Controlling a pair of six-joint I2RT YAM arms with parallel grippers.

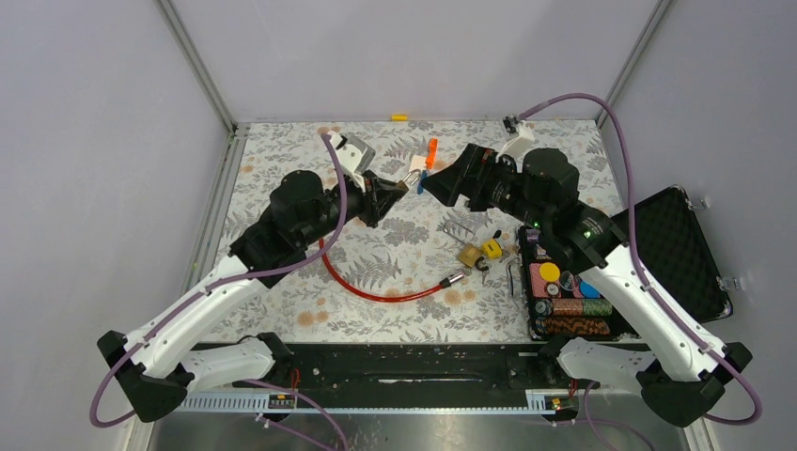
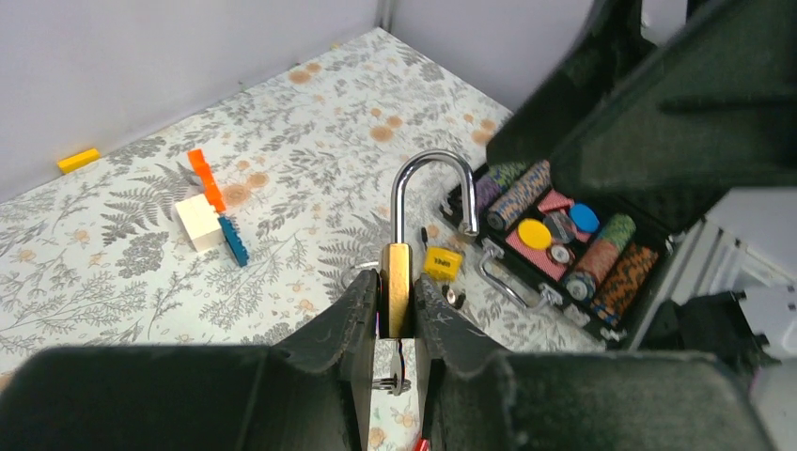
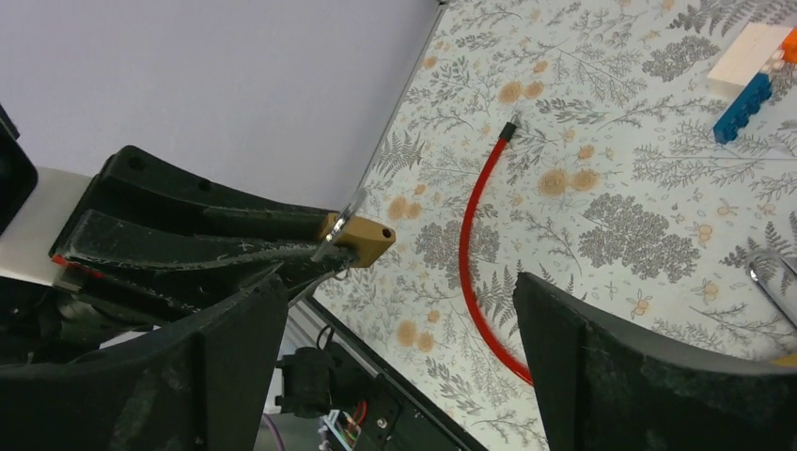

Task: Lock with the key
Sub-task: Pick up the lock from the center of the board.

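My left gripper (image 2: pixel 397 312) is shut on the brass body of a padlock (image 2: pixel 396 282), held in the air above the table. Its silver shackle (image 2: pixel 434 178) stands open, swung up and free at one end. A key (image 2: pixel 393 362) with a small ring sticks out of the lock's underside, between my fingers. In the top view the padlock (image 1: pixel 411 180) sits between the two arms at the back middle of the table. My right gripper (image 3: pixel 399 343) is open just beside it with nothing between its fingers; from there I see the padlock (image 3: pixel 365 239) in the left fingers.
A second brass padlock (image 1: pixel 467 255) with a yellow tag (image 1: pixel 491 248) lies mid-table by a red cable (image 1: pixel 376 287). An open black case (image 1: pixel 691 254) with poker chips is at the right. White, orange and blue blocks (image 1: pixel 425 160) lie at the back.
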